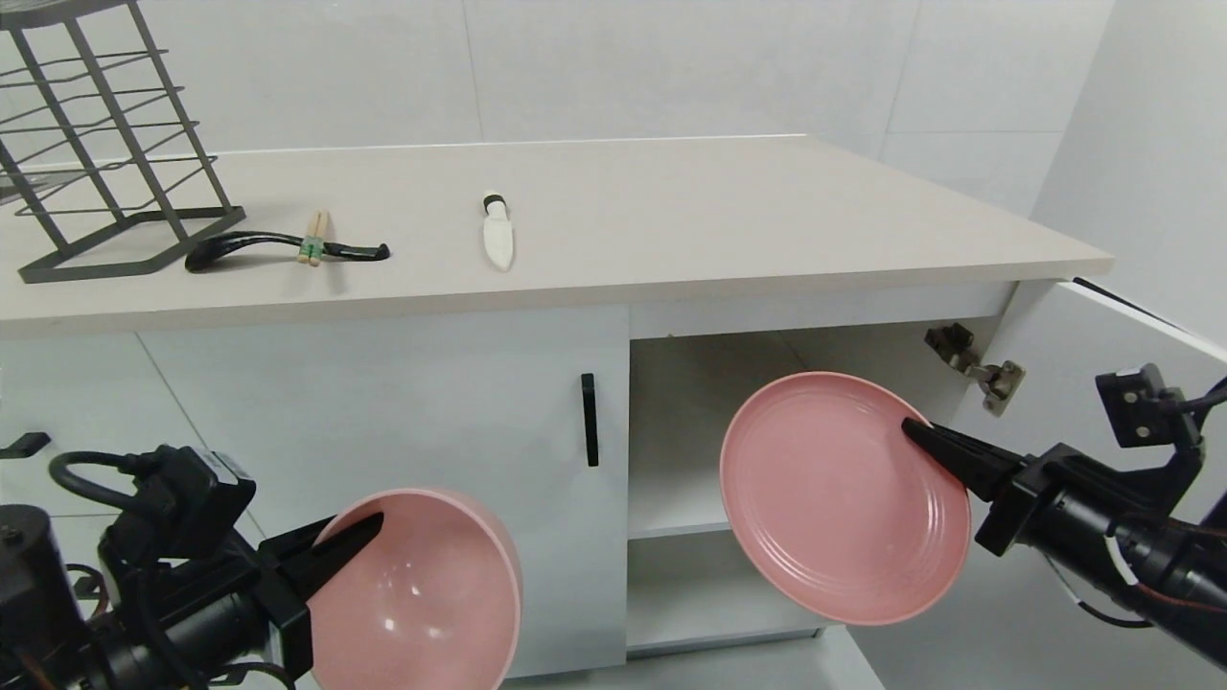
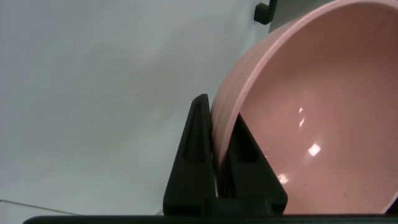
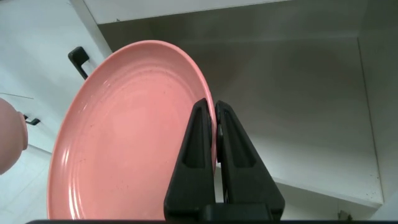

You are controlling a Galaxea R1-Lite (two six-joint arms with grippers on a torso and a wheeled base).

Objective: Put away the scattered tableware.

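My left gripper point(image 1: 369, 525) is shut on the rim of a pink bowl point(image 1: 422, 599), held on its side low in front of the closed cabinet door point(image 1: 383, 431); the wrist view shows its black fingers point(image 2: 199, 143) pinching the bowl point(image 2: 311, 106) wall. My right gripper point(image 1: 911, 429) is shut on the edge of a pink plate point(image 1: 839, 498), tilted upright before the open cabinet point(image 1: 690, 383). In the right wrist view the plate point(image 3: 130, 130) sits in front of the cabinet's inside. On the counter lie a black ladle point(image 1: 278, 247), chopsticks point(image 1: 313, 238) and a white knife point(image 1: 497, 235).
A grey wire dish rack point(image 1: 96, 144) stands on the counter's far left. The cabinet's right door point(image 1: 1102, 335) hangs open beside my right arm. A white shelf point(image 1: 671, 513) divides the open cabinet. A black handle point(image 1: 589, 420) is on the closed door.
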